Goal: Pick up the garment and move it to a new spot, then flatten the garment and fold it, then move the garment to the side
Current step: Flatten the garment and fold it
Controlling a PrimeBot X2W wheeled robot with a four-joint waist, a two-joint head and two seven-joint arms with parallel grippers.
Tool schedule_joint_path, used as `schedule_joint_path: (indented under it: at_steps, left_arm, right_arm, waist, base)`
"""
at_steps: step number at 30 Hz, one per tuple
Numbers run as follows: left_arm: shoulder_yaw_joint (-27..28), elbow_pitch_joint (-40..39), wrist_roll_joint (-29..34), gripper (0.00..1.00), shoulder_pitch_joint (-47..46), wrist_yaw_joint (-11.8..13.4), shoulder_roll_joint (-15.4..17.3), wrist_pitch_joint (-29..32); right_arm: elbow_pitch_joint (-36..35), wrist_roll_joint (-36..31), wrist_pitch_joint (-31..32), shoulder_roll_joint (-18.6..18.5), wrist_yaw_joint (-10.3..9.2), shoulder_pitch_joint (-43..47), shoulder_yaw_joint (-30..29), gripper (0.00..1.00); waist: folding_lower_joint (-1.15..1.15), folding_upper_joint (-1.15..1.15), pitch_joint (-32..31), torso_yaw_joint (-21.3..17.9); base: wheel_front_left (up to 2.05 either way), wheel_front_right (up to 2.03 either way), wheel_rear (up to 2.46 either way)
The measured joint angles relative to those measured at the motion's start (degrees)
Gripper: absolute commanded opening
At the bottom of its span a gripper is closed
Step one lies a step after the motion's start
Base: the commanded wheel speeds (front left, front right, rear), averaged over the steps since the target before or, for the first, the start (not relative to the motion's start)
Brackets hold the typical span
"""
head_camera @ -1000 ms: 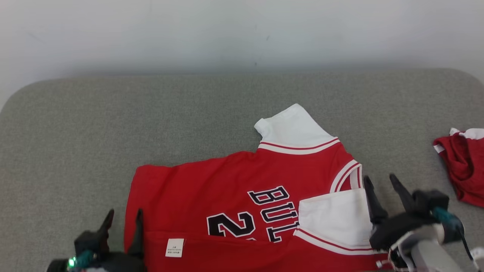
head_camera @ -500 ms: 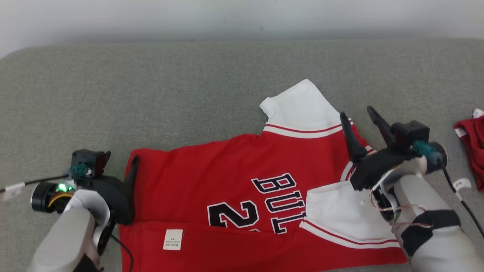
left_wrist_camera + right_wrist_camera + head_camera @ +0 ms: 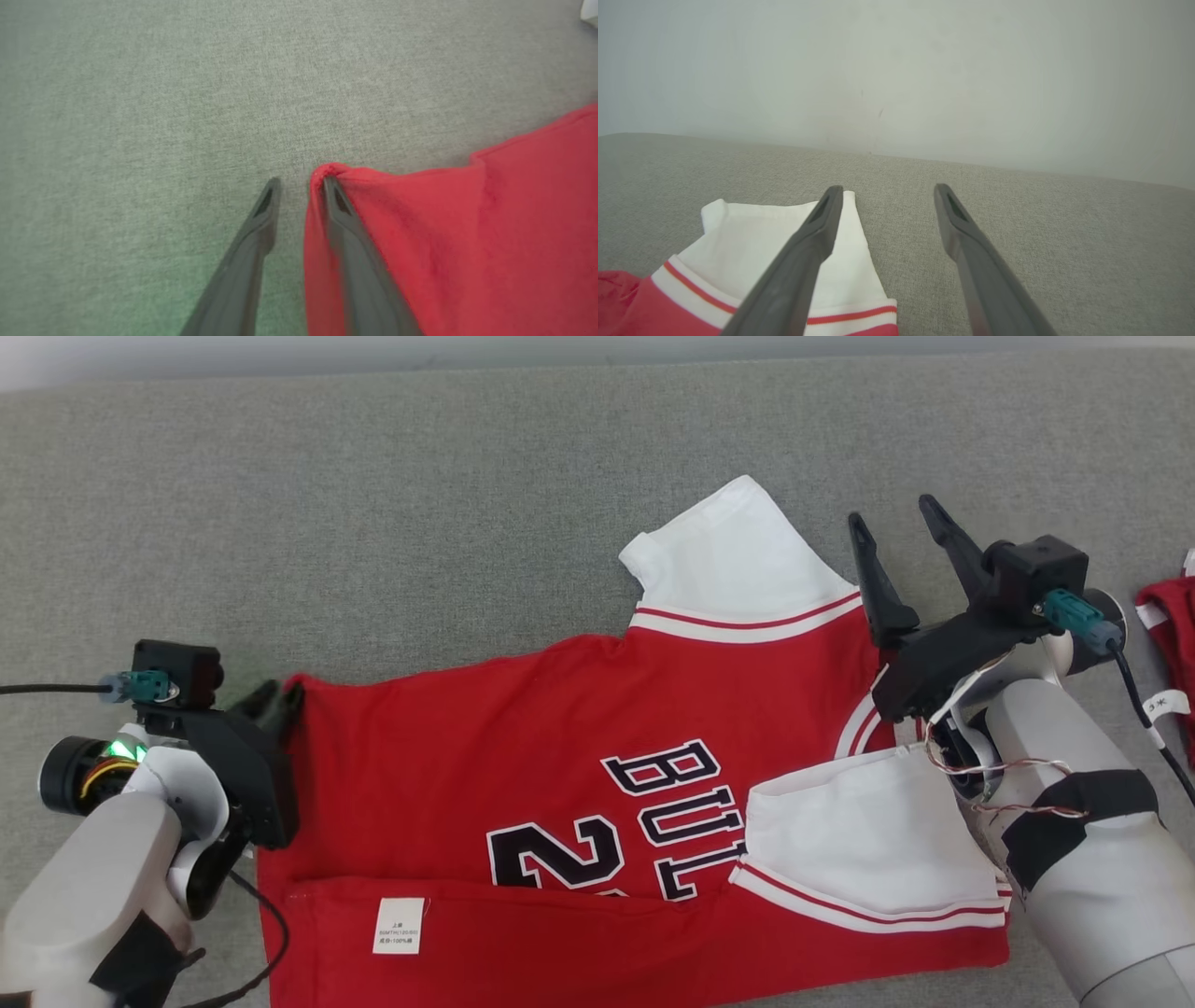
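Note:
The garment [image 3: 523, 737], a red jersey with white sleeves and black lettering, lies spread on the grey cushion [image 3: 373, 523], its near edge folded over with a white label showing. My left gripper [image 3: 278, 695] is at the jersey's far left corner. In the left wrist view its jaws [image 3: 301, 182] are narrowed but still apart, one finger against the bunched red corner [image 3: 467, 233], the other on bare cushion. My right gripper [image 3: 892, 513] hangs open beside the far white sleeve [image 3: 752, 233], fingers [image 3: 888, 189] wide with nothing between them.
A second, darker red garment [image 3: 1172, 616] with white edging lies at the right edge of the cushion. A pale wall [image 3: 896, 70] rises behind the cushion's far edge. Bare grey cushion stretches to the left and beyond the jersey.
The head camera has tilted down. My left gripper reached the jersey's far left corner and narrowed its jaws. My right gripper moved from the folded near sleeve up to the far sleeve.

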Motion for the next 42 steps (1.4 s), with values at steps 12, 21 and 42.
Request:
schedule_joint_path:
  at_steps: [12,21,42]
  left_arm:
    - [-5.14,-0.83,-5.94,0.00,-2.64,-0.01,1.76,-4.47]
    - [-9.31,-1.85,-7.20,0.00,-5.90,-0.01,-0.31,-9.13]
    - [-16.31,3.46,-9.64,0.00,-10.78,-0.02,-5.98,-20.43]
  right_arm:
    - [6.38,0.94,1.29,0.75,0.00,-6.08,3.55,1.00]
    - [15.93,1.91,10.23,0.19,0.00,-12.90,6.69,1.00]
    - [24.38,2.80,8.92,-6.88,0.00,-20.71,11.07,0.00]
  waist:
    - [-0.01,0.00,0.04,2.17]
    - [-0.01,0.00,1.27,6.14]
    - [-0.01,0.00,5.99,15.14]
  base:
    - [0.00,0.00,0.00]
    - [0.00,0.00,0.00]
    - [0.00,0.00,0.00]
